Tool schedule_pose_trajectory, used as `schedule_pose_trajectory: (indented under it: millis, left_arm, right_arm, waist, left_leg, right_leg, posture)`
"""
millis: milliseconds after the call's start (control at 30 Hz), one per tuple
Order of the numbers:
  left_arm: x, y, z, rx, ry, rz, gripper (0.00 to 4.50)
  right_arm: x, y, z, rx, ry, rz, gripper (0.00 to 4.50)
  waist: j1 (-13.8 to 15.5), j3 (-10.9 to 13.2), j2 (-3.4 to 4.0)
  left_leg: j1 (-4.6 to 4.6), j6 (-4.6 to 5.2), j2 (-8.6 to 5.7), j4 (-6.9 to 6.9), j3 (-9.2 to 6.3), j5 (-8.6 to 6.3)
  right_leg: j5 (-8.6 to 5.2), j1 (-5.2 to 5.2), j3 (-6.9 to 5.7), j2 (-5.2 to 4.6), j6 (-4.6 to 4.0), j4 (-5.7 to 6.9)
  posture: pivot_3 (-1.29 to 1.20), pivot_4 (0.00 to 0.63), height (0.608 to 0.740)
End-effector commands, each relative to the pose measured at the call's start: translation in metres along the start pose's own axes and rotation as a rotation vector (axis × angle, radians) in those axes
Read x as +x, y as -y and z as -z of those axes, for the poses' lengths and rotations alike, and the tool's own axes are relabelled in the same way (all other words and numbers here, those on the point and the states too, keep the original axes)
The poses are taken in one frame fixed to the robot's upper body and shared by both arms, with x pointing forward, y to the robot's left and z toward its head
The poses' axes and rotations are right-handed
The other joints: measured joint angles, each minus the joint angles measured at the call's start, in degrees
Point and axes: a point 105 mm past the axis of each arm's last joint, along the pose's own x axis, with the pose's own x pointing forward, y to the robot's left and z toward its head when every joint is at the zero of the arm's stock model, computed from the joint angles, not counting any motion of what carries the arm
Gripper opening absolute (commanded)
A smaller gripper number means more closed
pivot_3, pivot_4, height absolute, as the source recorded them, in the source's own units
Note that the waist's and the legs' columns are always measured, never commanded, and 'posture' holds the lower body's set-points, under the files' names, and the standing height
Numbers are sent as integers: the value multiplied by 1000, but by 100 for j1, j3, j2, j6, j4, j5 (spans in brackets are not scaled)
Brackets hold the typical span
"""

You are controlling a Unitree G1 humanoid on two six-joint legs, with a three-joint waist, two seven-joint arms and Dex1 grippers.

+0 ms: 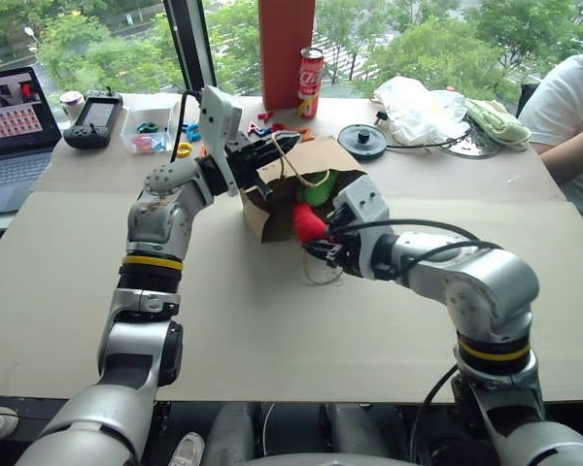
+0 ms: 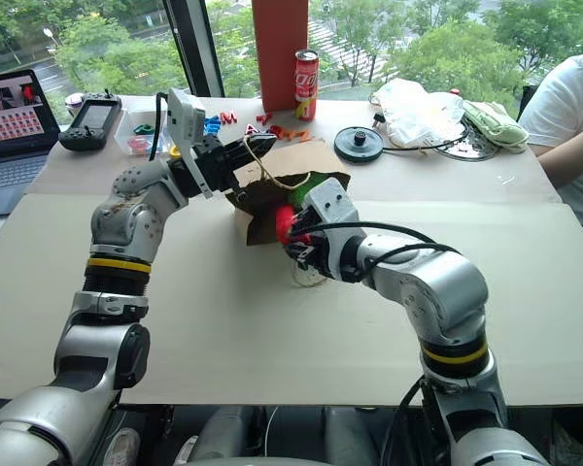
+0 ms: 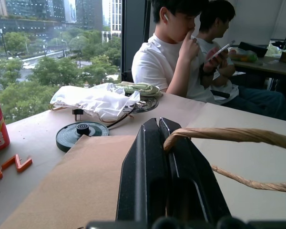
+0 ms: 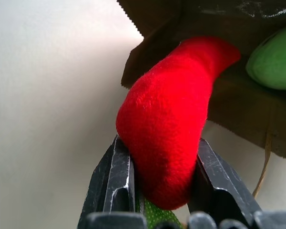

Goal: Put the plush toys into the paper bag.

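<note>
Centrally, right gripper (image 4: pixel 164 191): jaws closed on the red chili toy (image 4: pixel 171 119), pads pressing its sides at the stem end, tip poking into the mouth of the bag (image 1: pixel 316 160). Left gripper (image 3: pixel 164 157): jaws fully closed, pinching a cord handle (image 3: pixel 229 135) and holding the bag's upper edge up. Bag: brown paper, lying open-mouthed toward the near edge, mid-table (image 1: pixel 272 330). Green toy (image 1: pixel 318 189): inside the bag, just beyond the chili. Far edge: soda can (image 1: pixel 310 83), black disc (image 1: pixel 362 141), white plastic bag (image 1: pixel 418 107). Far left corner: laptop (image 1: pixel 15 136).
</note>
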Motion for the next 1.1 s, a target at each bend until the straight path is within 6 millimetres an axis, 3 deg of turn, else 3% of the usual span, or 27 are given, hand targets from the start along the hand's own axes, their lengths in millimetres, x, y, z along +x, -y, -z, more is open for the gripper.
schedule_pose_trajectory:
  millis: [33, 333, 500, 600, 800, 1100]
  left_arm:
    - [2, 3, -15, 37, 37, 21, 0]
    - [3, 5, -14, 38, 35, 34, 0]
    - [3, 4, -14, 40, 35, 34, 0]
    - [2, 3, -13, 41, 31, 28, 0]
    - [0, 1, -13, 41, 29, 19, 0]
    - [-2, 0, -9, 29, 25, 6, 0]
  right_arm:
    - [16, 17, -27, -17, 73, 84, 1459]
    - [56, 25, -70, 22, 151, 150, 1459]
    - [70, 21, -70, 81, 175, 161, 1459]
    - [73, 18, -62, 126, 182, 151, 2173]
    - [65, 7, -60, 129, 177, 85, 4194]
    - [30, 6, -35, 111, 127, 64, 4194]
  waist:
    - [7, 0, 0]
    - [-15, 0, 1]
    - [-20, 0, 2]
    - [-14, 1, 2]
    - [-18, 1, 3]
    - [-13, 1, 2]
  left_leg:
    - [-2, 0, 0, -1, -1, 0]
    - [-4, -1, 3, -10, 3, 0]
    - [-6, -2, 4, -16, 6, 1]
    - [-7, -3, 5, -16, 7, 1]
    - [-7, -3, 4, -17, 6, 1]
    - [-7, -3, 4, -17, 5, 1]
  right_leg:
    - [0, 0, -2, 0, 0, 2]
    - [0, -3, -5, -1, 0, 24]
    - [1, -7, -5, -2, -1, 23]
    - [1, -7, -7, -4, -1, 23]
    - [1, -6, -9, -6, -1, 24]
    - [1, -5, -9, -6, -1, 23]
  posture:
    - [0, 150, 739]
    - [0, 150, 739]
    - [0, 150, 739]
    - [0, 150, 739]
    - [0, 150, 739]
    - [0, 150, 739]
